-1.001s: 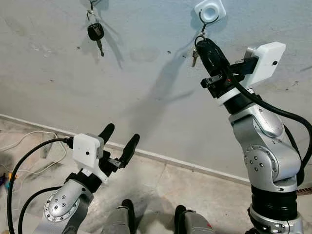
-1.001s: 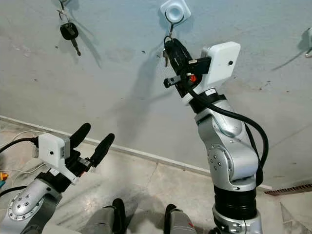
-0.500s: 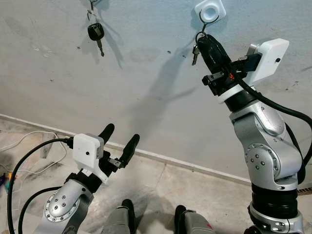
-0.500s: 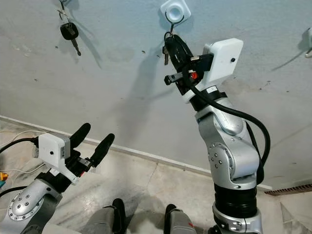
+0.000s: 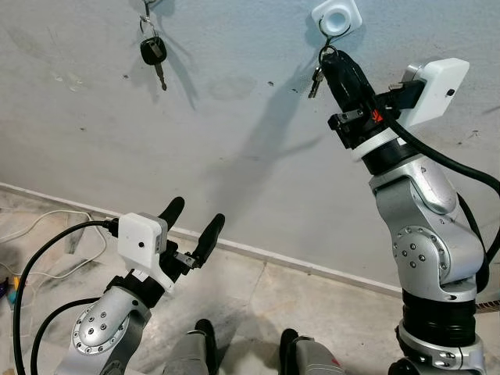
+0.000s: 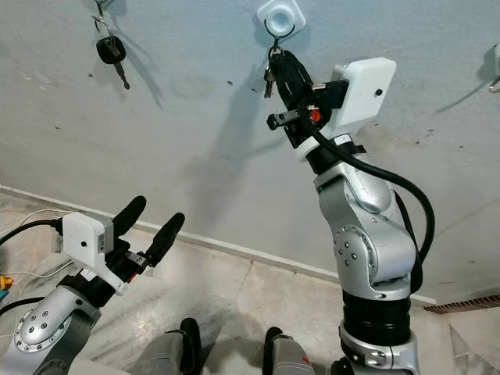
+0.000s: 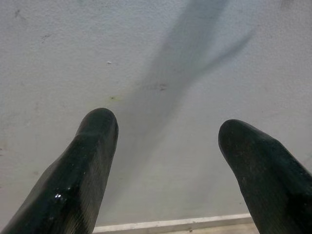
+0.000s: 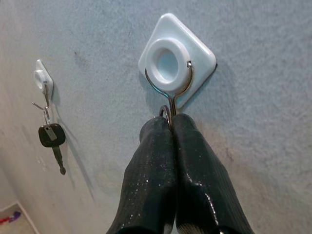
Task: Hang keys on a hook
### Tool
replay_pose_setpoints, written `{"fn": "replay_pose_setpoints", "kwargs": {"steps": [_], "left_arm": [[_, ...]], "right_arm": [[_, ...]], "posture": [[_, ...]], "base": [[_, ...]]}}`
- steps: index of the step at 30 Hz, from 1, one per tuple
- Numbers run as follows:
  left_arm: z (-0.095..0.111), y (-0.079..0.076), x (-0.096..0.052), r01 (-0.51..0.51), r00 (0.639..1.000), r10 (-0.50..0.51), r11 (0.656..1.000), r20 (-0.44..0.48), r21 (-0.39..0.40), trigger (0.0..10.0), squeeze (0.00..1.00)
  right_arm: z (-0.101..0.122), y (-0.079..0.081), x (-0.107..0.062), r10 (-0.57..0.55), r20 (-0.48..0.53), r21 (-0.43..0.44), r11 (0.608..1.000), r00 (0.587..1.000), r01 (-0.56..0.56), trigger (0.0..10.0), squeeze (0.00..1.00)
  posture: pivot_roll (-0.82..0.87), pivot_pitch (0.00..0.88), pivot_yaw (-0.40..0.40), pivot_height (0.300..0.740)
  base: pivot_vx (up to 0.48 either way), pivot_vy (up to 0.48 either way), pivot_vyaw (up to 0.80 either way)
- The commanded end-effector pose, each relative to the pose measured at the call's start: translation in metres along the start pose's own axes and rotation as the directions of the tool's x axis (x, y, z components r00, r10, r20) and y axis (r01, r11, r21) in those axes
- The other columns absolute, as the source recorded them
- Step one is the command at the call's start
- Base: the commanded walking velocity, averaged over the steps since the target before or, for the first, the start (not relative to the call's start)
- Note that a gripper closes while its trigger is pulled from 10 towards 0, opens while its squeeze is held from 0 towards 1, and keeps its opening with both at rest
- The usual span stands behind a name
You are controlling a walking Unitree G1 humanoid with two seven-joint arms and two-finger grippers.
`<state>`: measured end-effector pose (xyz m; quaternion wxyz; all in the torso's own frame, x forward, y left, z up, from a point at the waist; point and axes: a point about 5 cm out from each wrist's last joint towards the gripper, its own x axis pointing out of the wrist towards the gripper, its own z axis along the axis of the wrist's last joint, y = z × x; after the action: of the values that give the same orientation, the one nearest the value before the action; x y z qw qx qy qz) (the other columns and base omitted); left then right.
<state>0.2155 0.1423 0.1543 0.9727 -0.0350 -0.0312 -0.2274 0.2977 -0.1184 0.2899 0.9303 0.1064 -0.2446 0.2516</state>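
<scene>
The right gripper [image 8: 170, 122], fingers pinched on the keys [image 5: 315, 77], holds their ring at the white hook [image 8: 176, 63]. The left gripper [image 5: 193, 220] hangs low, fingers spread. No writing is legible.

Glossy plastic and wire on rough plaster

White hook base [image 8: 176, 59] shines smooth; wire hook [image 8: 168, 95] is bright metal; grey wall [image 8: 273, 97] looks matt, grainy.
</scene>
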Motion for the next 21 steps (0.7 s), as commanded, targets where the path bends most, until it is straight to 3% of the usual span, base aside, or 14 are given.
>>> {"fn": "replay_pose_setpoints", "kwargs": {"steps": [1,21], "left_arm": [[-0.003,-0.002,-0.002,0.003,1.0,-0.003,1.0,-0.021,-0.004,10.0,0.0],[-0.006,-0.001,-0.002,0.002,1.0,-0.002,1.0,-0.026,-0.002,10.0,0.0]], "right_arm": [[0.001,-0.002,0.001,-0.012,0.0,0.019,1.0,1.0,0.012,10.0,0.0],[-0.019,-0.001,-0.004,-0.066,-0.078,0.167,0.983,0.995,0.078,10.0,0.0]], "posture": [[0.05,0.285,0.027,0.74],[0.05,0.281,0.024,0.74]], "base": [[0.0,0.0,0.0],[0.0,0.0,0.0]]}}
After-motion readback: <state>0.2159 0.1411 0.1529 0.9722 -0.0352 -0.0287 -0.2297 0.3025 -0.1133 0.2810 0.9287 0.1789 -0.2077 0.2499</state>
